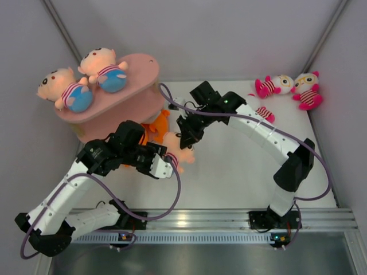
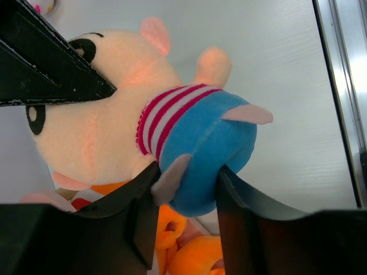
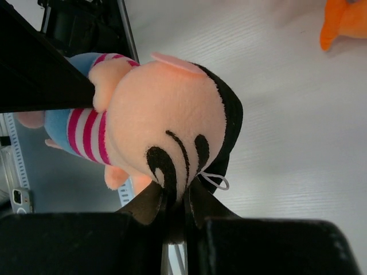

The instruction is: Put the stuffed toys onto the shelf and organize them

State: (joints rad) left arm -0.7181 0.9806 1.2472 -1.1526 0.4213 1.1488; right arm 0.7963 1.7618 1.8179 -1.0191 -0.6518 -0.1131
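The boy doll [image 1: 181, 150] hangs near the centre of the top view, above the table [image 1: 229, 172], between both grippers. The right gripper [image 1: 186, 137] is clenched on a small fold of its face, by the eyes. The left gripper [image 1: 169, 163] has its jaws around the blue pants. How firmly it holds them, if at all yet, I cannot tell.

I see these risks:
- The pinch on the face is thin. If the arms pull apart, the doll may slip out of it or be stretched.
- If the right gripper lets go before the left one holds well, the doll could drop on the orange plush [image 1: 159, 125] below.
- A careless placing may push a neighbour off the board.

The shelf [image 1: 143, 64] stands at 10 o'clock. Its top board carries two boys [image 1: 63, 89], lying side by side toward its 9 o'clock end. The 3 o'clock end is bare. The lower boards are mostly hidden. The orange plush shows at the shelf's 5 o'clock, on a board or on the table, I cannot tell.

The white dolls [image 1: 275, 86] lie on the table at 2 o'clock, well apart from the shelf.
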